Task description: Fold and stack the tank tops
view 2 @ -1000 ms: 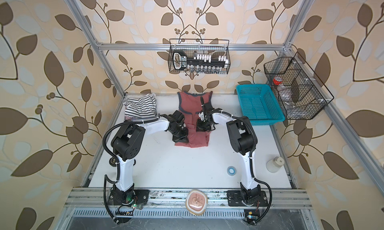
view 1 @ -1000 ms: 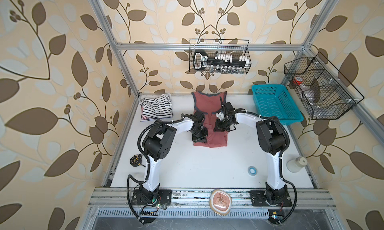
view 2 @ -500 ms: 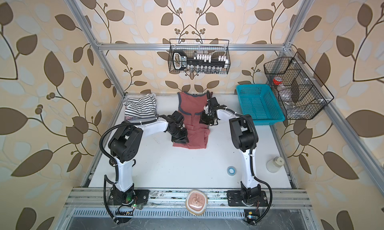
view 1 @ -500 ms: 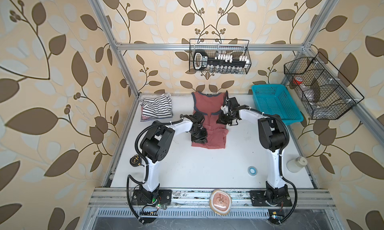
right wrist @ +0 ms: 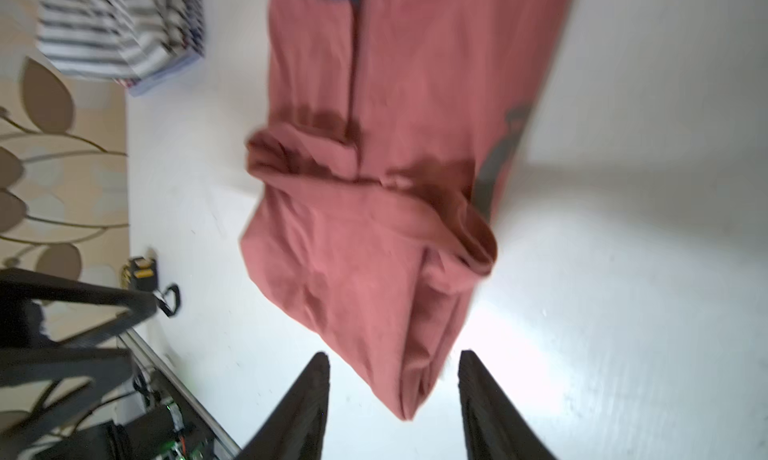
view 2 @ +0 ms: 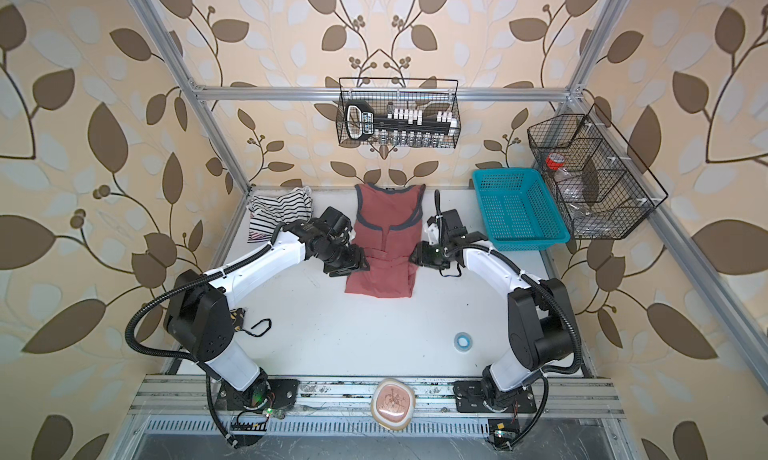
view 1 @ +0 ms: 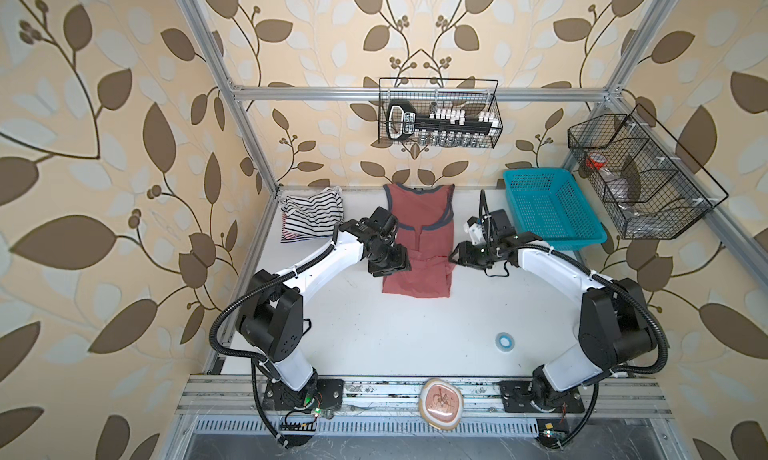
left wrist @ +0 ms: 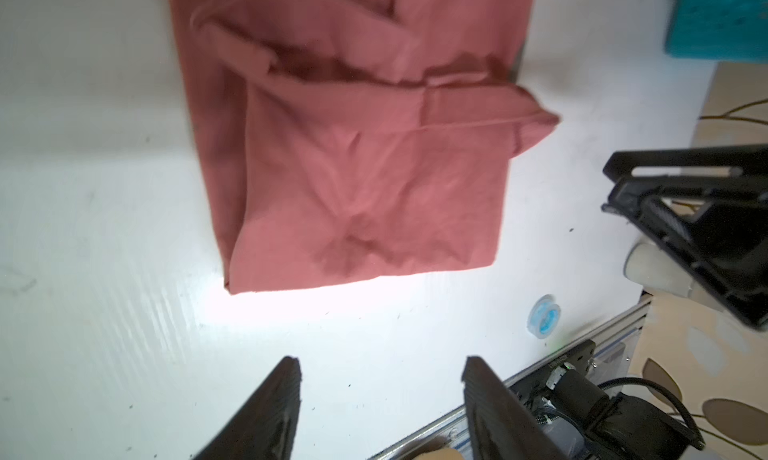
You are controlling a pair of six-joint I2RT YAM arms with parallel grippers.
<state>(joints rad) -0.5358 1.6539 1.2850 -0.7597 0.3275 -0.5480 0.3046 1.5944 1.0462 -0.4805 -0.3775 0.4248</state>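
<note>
The dusty red tank top with grey-blue trim lies flat at the back middle of the table in both top views, its lower part doubled over in a loose fold. My left gripper hangs open at the top's left edge, nothing between its fingers. My right gripper is open at the right edge. A corner of the red top lies below the gap of that gripper, ungripped. A pile of striped tank tops sits at the back left.
A teal basket stands at the back right. A small blue tape roll lies on the white table at the front right. A yellow-black tape measure sits by the left arm. Wire baskets hang on the walls.
Both grippers have gone from shut to open and let go of the red top. The right gripper has drawn back off the cloth to its right edge.
</note>
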